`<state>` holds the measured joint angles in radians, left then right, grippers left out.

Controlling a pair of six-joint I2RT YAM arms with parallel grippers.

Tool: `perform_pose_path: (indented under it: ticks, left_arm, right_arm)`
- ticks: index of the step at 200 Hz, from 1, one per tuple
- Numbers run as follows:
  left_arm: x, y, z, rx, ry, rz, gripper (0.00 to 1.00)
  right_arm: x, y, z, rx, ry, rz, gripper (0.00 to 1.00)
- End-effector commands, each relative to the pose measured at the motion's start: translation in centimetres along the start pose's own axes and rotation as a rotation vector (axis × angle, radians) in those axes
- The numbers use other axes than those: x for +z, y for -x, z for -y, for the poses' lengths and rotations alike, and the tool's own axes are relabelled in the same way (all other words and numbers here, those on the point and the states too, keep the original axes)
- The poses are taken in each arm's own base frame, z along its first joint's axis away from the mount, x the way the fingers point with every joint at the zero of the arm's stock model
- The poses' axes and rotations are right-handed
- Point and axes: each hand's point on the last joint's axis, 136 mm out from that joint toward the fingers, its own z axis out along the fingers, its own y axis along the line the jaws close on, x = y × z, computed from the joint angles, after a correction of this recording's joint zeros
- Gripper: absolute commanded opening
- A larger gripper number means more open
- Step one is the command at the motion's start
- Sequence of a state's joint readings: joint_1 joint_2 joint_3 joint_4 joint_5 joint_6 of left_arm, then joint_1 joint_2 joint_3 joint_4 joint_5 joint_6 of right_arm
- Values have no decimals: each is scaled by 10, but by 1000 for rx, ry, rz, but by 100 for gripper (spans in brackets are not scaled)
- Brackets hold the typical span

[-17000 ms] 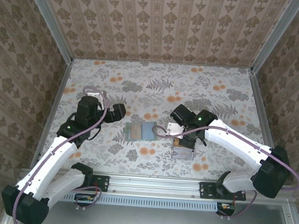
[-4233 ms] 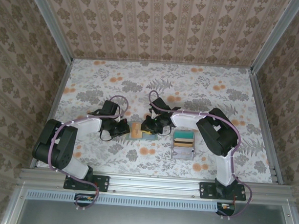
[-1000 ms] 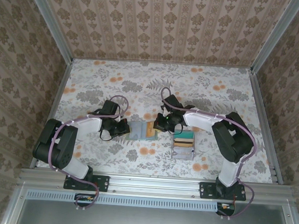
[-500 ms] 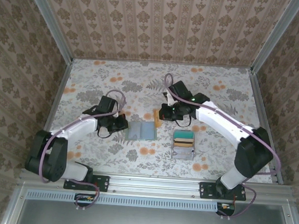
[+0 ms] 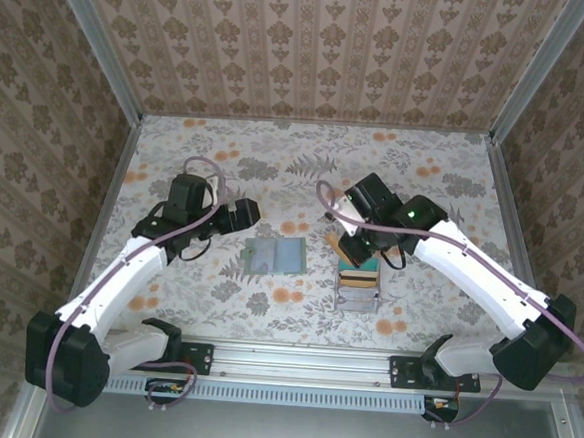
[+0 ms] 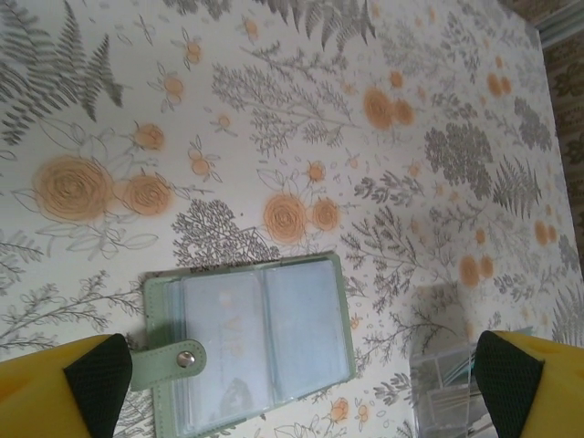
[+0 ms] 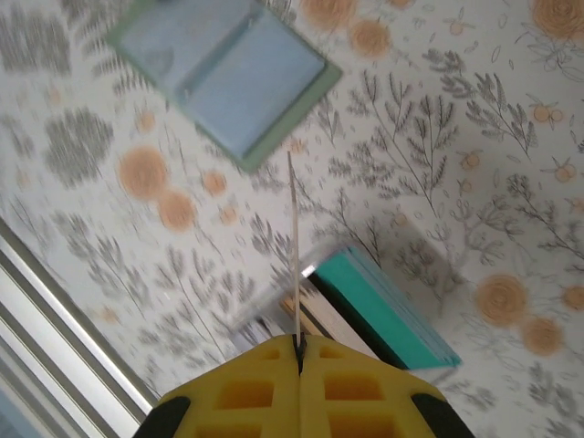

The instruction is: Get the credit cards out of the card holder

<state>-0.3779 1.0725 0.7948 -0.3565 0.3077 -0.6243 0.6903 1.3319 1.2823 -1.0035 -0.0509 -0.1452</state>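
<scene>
Looks to me like the step in hand is dropping a pulled card into the tray. The right gripper [image 5: 347, 249] is clenched on a card [image 7: 293, 233], pinching it by one end so it sticks out edge-on from the fingers. It hangs over the far end of the tray [image 5: 357, 302]. The holder [image 5: 274, 255] lies flat and open on the table [image 5: 434, 189], just left of the tray, with its snap tab on the left arm's side. The left gripper [image 5: 244, 213] is released, jaws wide, hovering above the holder's left edge and not touching it.

How I'd do it well:
- There's a teal card [image 7: 383, 308] sitting in the tray, so line the held card up with the tray's walls first. Coming in crooked probably means catching a rim.
- Go low before letting go. A thin card dropped from up there can flutter and land on the table.
- It's held by one end only, so it could pivot in the pinch. Move slowly, no sudden wrist twists.
- Open the fingers just enough to release it, then lift straight up so the card doesn't get dragged out.

From the left wrist view I can't tell whether the blue pockets hold more cards. If they do, I'd have the left gripper pin the tab side down so the holder doesn't slide during the next pull.
</scene>
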Motion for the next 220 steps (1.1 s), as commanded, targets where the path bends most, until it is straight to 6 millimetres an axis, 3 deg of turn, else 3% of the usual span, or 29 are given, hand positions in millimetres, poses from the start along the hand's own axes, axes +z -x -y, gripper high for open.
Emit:
perform_pose_path:
  ticks: [1, 46, 115, 220]
  left_arm:
    - [-15, 16, -1, 25, 31, 76, 100]
    - [-27, 15, -8, 23, 62, 131, 100]
    - [-31, 10, -17, 17, 85, 141, 100]
    - [-32, 7, -22, 1, 101, 132, 100]
  right_arm:
    - [1, -34, 1, -319, -47, -124, 0]
    - [19, -62, 2, -548, -88, -283, 0]
    - [37, -82, 3, -610, -74, -350, 0]
    - [68, -74, 1, -601, -74, -329, 0]
